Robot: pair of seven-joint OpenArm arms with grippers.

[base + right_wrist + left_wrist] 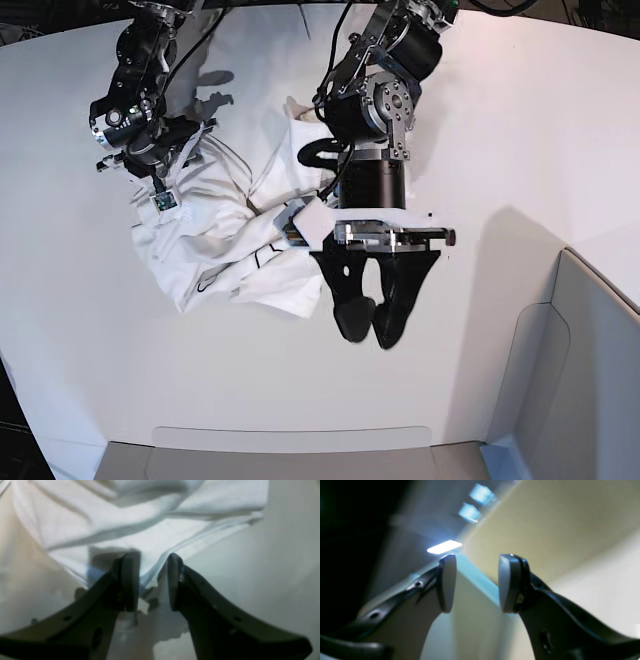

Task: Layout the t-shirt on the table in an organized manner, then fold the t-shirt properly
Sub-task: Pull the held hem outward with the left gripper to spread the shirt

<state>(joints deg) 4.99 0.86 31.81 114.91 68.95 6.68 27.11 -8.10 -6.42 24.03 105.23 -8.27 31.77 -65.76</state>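
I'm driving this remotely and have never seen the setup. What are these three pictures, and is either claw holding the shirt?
The base view looks down on a white table with two robot arms. The other two pictures come from cameras on the wrists.

A crumpled white t-shirt lies on the table. The right claw is open, its fingers above the shirt but not closed on it. The left claw is open and empty, raised off the shirt and aimed at a grey panel.
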